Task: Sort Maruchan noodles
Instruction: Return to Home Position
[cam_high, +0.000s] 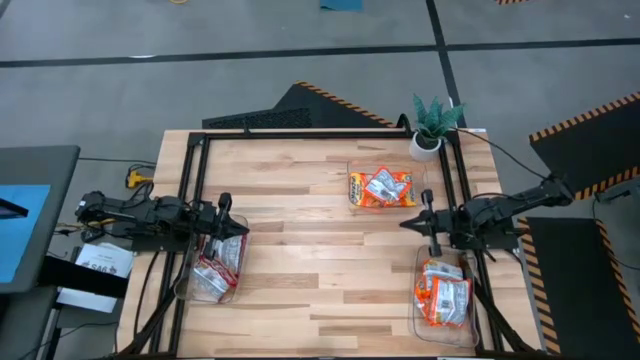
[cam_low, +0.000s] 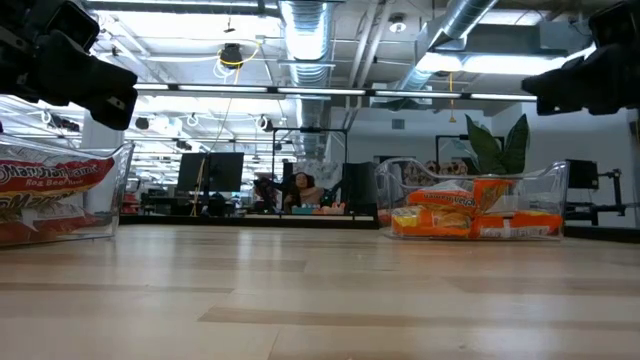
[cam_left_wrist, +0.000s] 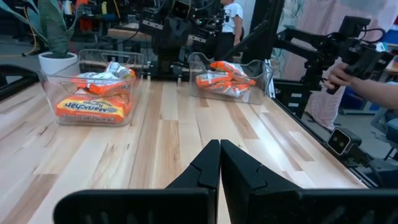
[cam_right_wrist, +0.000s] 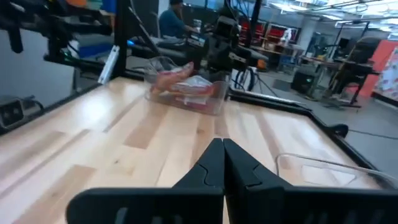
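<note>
The Maruchan noodle packets lie in three clear bins. White-and-red packets (cam_high: 214, 270) fill the bin at the table's left edge. Orange packets (cam_high: 381, 187) lie in the far middle bin (cam_left_wrist: 93, 99), and more orange packets (cam_high: 442, 293) sit in the bin at the near right (cam_left_wrist: 227, 78). My left gripper (cam_high: 240, 228) hovers shut over the left bin, holding nothing (cam_left_wrist: 220, 163). My right gripper (cam_high: 408, 222) is shut and empty too (cam_right_wrist: 222, 160), above the wood just beyond the right bin.
A small potted green plant (cam_high: 432, 125) stands at the table's far right corner. A black metal frame (cam_high: 300, 130) runs around the tabletop. Bare wood (cam_high: 310, 260) lies between the bins. A person's hand (cam_left_wrist: 339, 74) shows beyond the table's near side.
</note>
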